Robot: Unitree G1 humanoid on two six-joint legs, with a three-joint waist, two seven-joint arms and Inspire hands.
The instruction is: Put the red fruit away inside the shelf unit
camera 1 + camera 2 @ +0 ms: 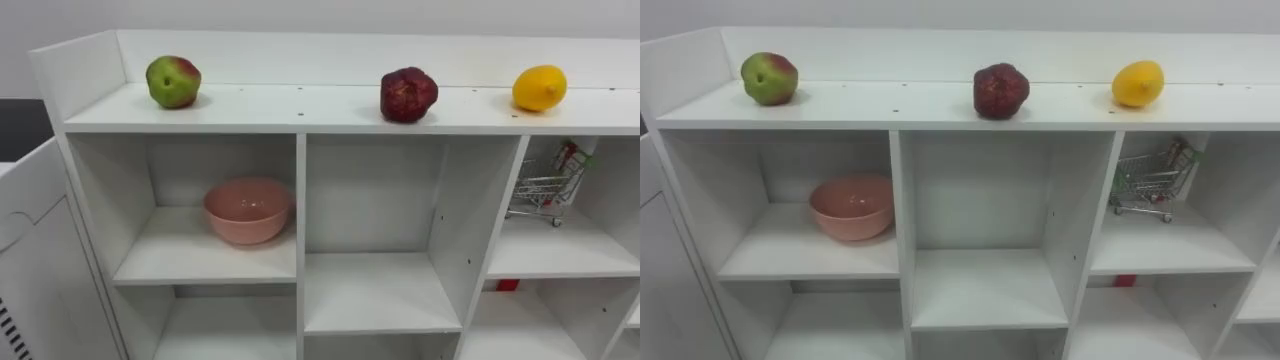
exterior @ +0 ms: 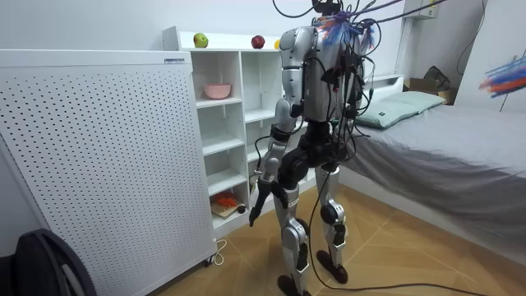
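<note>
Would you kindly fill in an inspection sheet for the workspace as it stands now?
Surface: white shelf unit's top board, holding three fruits in a row, set apart from one another.
Job's things: green-and-red apple at the robot's left, dark red round fruit in the middle, yellow lemon at the right.
Clutter: pink bowl in the upper left compartment; small wire toy trolley in the upper right one.
Hands: left hand hangs by the thigh, fingers relaxed, empty.
Cables: nothing seen on the shelves.
Surroundings: white perforated panel beside the unit, grey bed at the room view's right, wooden floor.
</note>
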